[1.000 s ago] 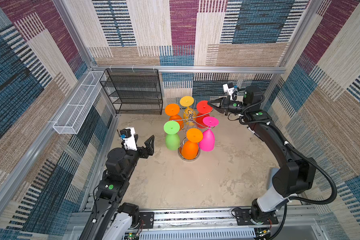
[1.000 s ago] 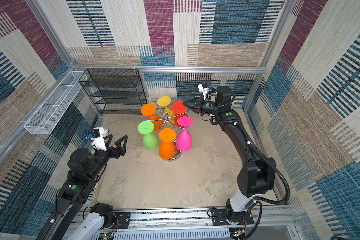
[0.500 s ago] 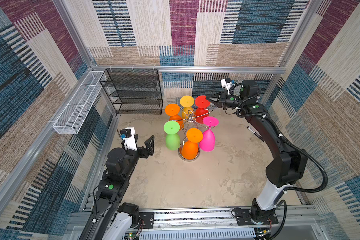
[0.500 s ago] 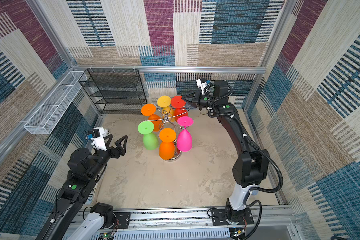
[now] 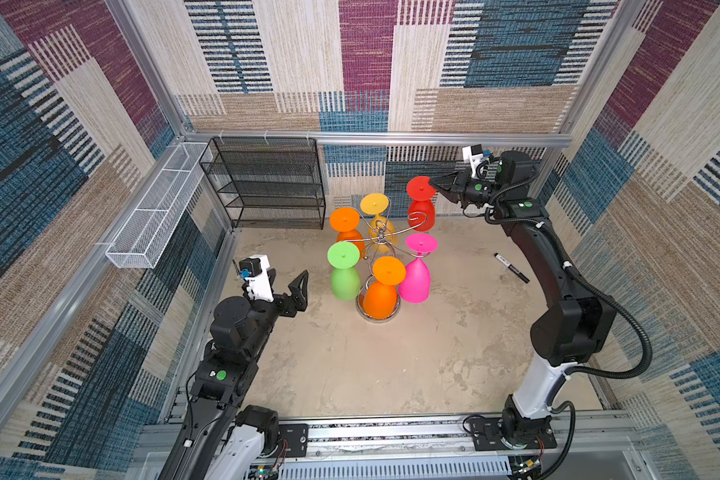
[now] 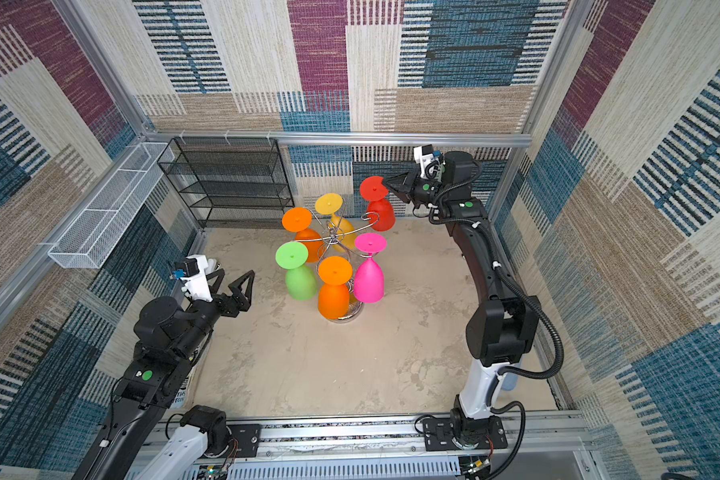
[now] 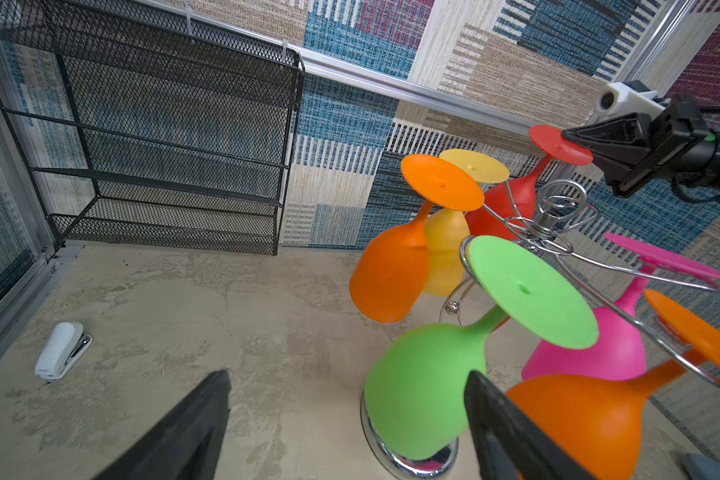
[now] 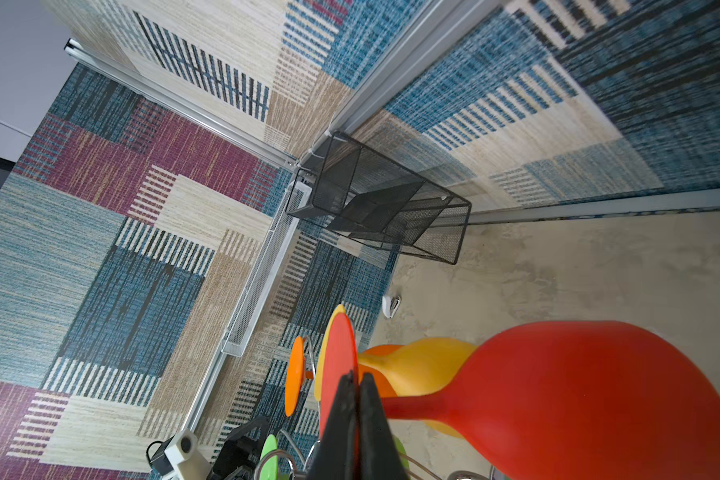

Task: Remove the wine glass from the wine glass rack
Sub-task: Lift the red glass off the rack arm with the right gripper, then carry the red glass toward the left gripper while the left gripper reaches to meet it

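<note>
The chrome wine glass rack stands mid-table with two orange, a yellow, a green and a pink glass hanging bowl-down from its curled arms. The red wine glass hangs bowl-down at the rack's back right, held out past an empty curled arm. My right gripper is shut on the edge of its round foot. My left gripper is open near the left wall, facing the green glass, with nothing between its fingers.
A black mesh shelf unit stands against the back wall and a white mesh basket hangs on the left wall. A black marker lies on the table at the right. A white stapler lies near the left wall.
My right gripper has carried the red glass up and toward the back right, away from the rack's centre. The left arm has not moved.
</note>
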`<action>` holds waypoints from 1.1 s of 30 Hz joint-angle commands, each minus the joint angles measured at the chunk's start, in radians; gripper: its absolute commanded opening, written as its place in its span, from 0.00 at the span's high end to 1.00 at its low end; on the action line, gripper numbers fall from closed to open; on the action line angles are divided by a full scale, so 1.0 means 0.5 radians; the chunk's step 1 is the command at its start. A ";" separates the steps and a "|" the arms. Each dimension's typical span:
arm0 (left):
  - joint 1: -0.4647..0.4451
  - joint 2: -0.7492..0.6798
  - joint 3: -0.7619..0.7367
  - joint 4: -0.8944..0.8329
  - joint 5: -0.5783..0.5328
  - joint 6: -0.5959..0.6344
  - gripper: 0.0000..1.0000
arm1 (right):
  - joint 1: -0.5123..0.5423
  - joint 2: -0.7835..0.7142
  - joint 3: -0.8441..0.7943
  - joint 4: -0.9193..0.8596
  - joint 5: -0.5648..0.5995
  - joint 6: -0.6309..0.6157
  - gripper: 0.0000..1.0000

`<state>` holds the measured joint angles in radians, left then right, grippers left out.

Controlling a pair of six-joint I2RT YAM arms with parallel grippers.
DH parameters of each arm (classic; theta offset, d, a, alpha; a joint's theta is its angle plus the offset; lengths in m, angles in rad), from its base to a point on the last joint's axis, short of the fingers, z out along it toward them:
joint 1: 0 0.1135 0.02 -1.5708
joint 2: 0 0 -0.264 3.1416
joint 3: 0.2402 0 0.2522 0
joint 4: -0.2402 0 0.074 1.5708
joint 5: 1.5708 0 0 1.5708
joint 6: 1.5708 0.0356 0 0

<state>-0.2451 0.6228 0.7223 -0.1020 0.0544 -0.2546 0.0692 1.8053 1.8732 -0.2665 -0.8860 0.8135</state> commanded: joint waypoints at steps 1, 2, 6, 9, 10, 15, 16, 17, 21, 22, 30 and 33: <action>-0.001 0.000 0.012 0.004 -0.011 0.009 0.10 | -0.069 -0.150 -0.111 0.152 0.057 -0.014 1.00; -0.001 -0.001 0.017 0.002 -0.011 0.014 0.10 | -0.091 -0.202 -0.142 0.170 0.076 -0.020 1.00; -0.001 -0.001 0.042 0.016 0.025 0.029 0.10 | -0.154 -0.399 -0.246 0.231 0.088 -0.047 1.00; -0.001 0.013 0.074 0.075 0.126 0.028 0.10 | -0.178 -0.612 -0.380 0.349 0.110 -0.076 1.00; 0.000 0.027 0.091 0.104 0.183 0.022 0.10 | -0.178 -0.696 -0.431 0.403 0.124 -0.082 1.00; -0.001 0.166 0.235 0.304 0.570 -0.062 0.10 | -0.181 -1.069 -0.647 0.673 0.165 -0.106 1.00; -0.001 0.203 0.264 0.353 0.657 -0.097 0.10 | -0.181 -1.122 -0.681 0.740 0.150 -0.093 1.00; 0.000 0.246 0.301 0.438 0.760 -0.145 0.10 | -0.183 -1.182 -0.724 0.849 0.109 -0.055 1.00; -0.001 0.475 0.441 0.815 1.194 -0.405 0.10 | -0.180 -1.313 -0.917 1.417 -0.093 0.277 1.00; -0.001 0.532 0.479 0.907 1.287 -0.481 0.11 | -0.174 -1.324 -0.971 1.587 -0.130 0.389 1.00; -0.001 1.161 0.814 1.755 1.847 -1.218 0.14 | 0.239 -1.296 -1.134 2.225 -0.204 0.676 1.00; -0.001 1.316 0.911 1.980 1.948 -1.432 0.14 | 0.387 -1.256 -1.152 2.381 -0.204 0.723 1.00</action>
<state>-0.2462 1.2316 1.1366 0.6487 0.9028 -0.7818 0.2214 1.1660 1.3052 0.7670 -0.9691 1.1160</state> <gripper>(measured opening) 0.854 0.060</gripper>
